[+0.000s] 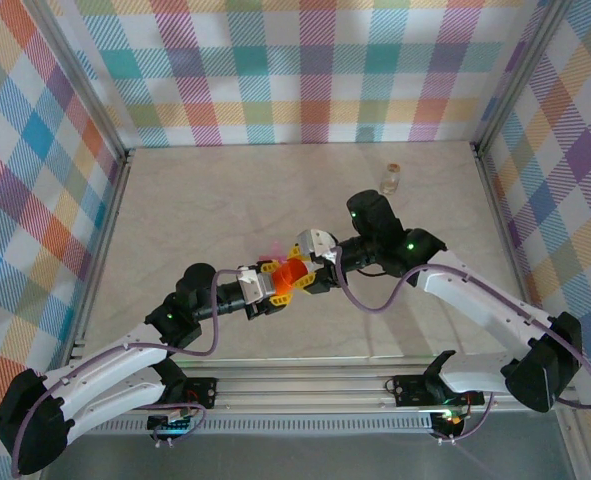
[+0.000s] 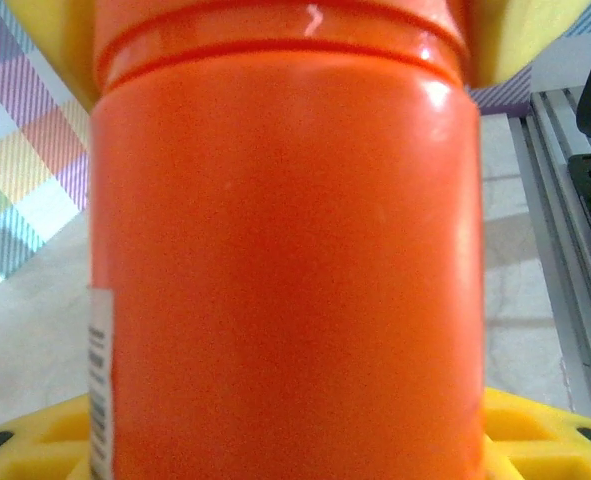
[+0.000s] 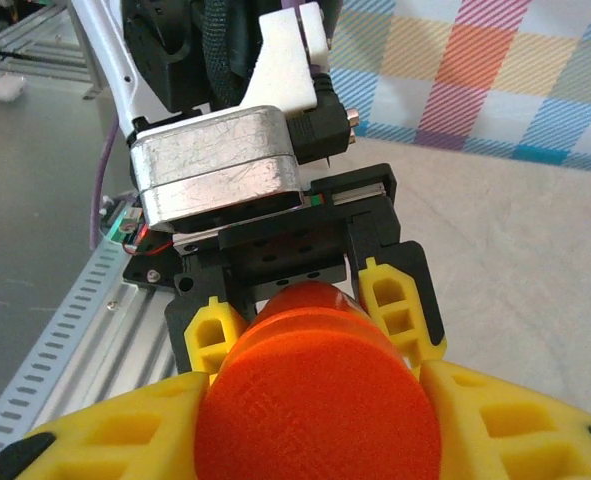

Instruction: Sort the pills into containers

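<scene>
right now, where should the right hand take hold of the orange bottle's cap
Grip the cap on its round side wall, coming end-on along the axis of the orange bottle, a finger each side. The left hand clamps the body crosswise, so the cap end is what's free, facing the right hand.

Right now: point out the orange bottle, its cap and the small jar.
orange bottle (image 2: 285,260): left wrist view, body wall.
cap (image 3: 320,405): right wrist view, top face.
small jar (image 1: 392,178): top external view, middle.

The orange bottle (image 2: 285,260) is cut off at top and bottom.
</scene>
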Available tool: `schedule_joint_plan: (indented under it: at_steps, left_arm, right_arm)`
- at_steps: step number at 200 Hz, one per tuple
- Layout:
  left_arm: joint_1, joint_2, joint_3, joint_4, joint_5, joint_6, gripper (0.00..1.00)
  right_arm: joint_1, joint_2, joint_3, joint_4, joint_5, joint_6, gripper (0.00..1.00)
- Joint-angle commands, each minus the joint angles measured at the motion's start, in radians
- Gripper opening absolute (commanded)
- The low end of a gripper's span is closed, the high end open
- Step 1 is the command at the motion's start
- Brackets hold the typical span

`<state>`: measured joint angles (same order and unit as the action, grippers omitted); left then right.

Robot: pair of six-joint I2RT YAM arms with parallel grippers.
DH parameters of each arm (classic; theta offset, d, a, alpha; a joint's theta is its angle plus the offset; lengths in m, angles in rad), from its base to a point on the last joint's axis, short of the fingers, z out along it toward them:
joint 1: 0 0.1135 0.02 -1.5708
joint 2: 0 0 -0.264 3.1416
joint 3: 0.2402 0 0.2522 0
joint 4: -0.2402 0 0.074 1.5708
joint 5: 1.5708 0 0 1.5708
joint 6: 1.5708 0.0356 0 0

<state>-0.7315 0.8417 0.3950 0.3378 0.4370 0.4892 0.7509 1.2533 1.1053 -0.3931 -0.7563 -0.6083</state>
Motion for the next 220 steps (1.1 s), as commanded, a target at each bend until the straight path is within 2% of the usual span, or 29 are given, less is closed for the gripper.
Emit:
schedule_joint_plan:
  at_steps: [1,28,58,84,127,145,157,173,191,207,220]
  left_arm:
    - [-0.003,-0.026,0.025,0.054,-0.018,0.037,0.00]
    - [-0.003,-0.030,0.018,0.067,-0.040,0.038,0.00]
    - [-0.002,-0.033,0.009,0.085,-0.076,0.038,0.00]
    - [-0.002,-0.047,-0.004,0.107,-0.100,0.035,0.00]
    - [-0.003,-0.052,-0.008,0.108,-0.101,0.032,0.00]
    - [-0.003,-0.046,-0.006,0.108,-0.099,0.032,0.00]
    - [-0.003,-0.043,-0.004,0.107,-0.091,0.031,0.00]
    - [-0.003,-0.037,-0.001,0.106,-0.075,0.027,0.00]
    - [-0.002,-0.029,0.003,0.110,-0.068,0.019,0.00]
    - [-0.003,-0.026,-0.006,0.139,-0.062,0.000,0.00]
    - [0.000,-0.025,-0.010,0.169,-0.045,-0.021,0.00]
  right_arm:
    - [0.006,0.017,-0.089,0.071,0.040,0.330,0.22]
    - [0.044,0.043,-0.155,0.180,0.138,0.685,0.08]
    - [0.086,0.035,-0.210,0.265,0.427,1.048,0.04]
    - [0.143,-0.006,-0.229,0.274,0.649,1.190,0.02]
    - [0.151,-0.032,-0.213,0.280,0.725,1.340,0.03]
    - [0.151,-0.060,-0.204,0.272,0.776,1.378,0.16]
    - [0.151,-0.076,-0.196,0.292,0.773,1.346,0.24]
    - [0.151,-0.106,-0.196,0.369,0.711,1.192,0.35]
    - [0.148,-0.155,-0.216,0.460,0.668,1.048,0.54]
    - [0.144,-0.197,-0.260,0.579,0.564,0.922,0.69]
    - [0.143,-0.216,-0.283,0.649,0.458,0.832,0.76]
